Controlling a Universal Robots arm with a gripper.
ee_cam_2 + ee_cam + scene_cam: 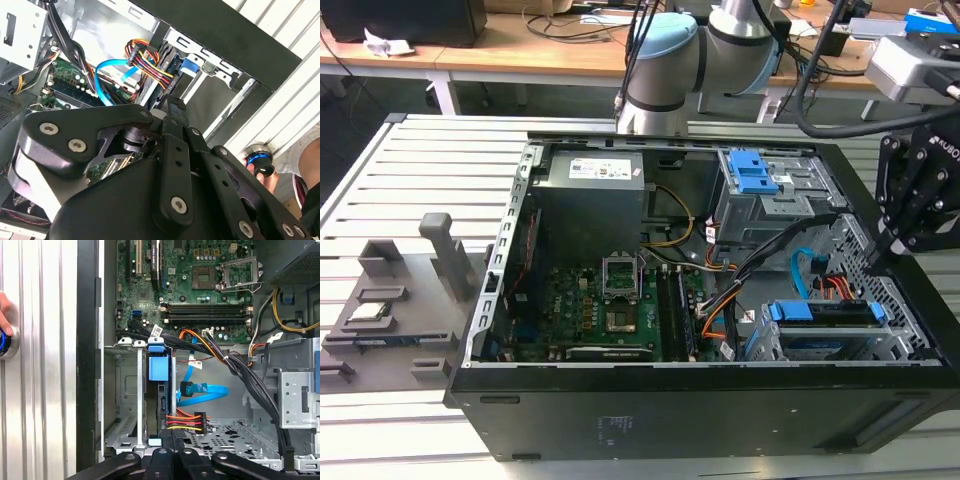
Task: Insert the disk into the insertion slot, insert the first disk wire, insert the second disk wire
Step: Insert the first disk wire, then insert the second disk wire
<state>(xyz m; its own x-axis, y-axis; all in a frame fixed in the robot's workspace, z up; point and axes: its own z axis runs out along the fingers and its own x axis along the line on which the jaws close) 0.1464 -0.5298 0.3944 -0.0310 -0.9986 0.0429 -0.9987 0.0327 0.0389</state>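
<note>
Hard drive (820, 312), black in a blue carrier: lodged in the low drive cage (898, 342), at about 4 o'clock of the open computer case (650, 420) in the exterior view. I judge it fully home, since in the first wrist view, where it shows edge-on, the carrier's blue end lies level with the cage mouth. Red-and-orange wires (184, 420): run from a black plug to the drive's edge right by the fingertips; whether that connection is made I cannot tell. Blue ribbon cable (207, 390): looped just beside the drive, its plug end near the drive and apparently not pushed in. Gripper (172, 440): fingers together with nothing seen between them, poised over the wires at the cage, at 3 o'clock on the case rim, a position I take to be for work on the plug. Motherboard (610, 300): at 9 o'clock from the cage. Hand (4, 310): on a blue-ringed button (4, 342) on the slatted table (380, 160), likely a stop control.
</note>
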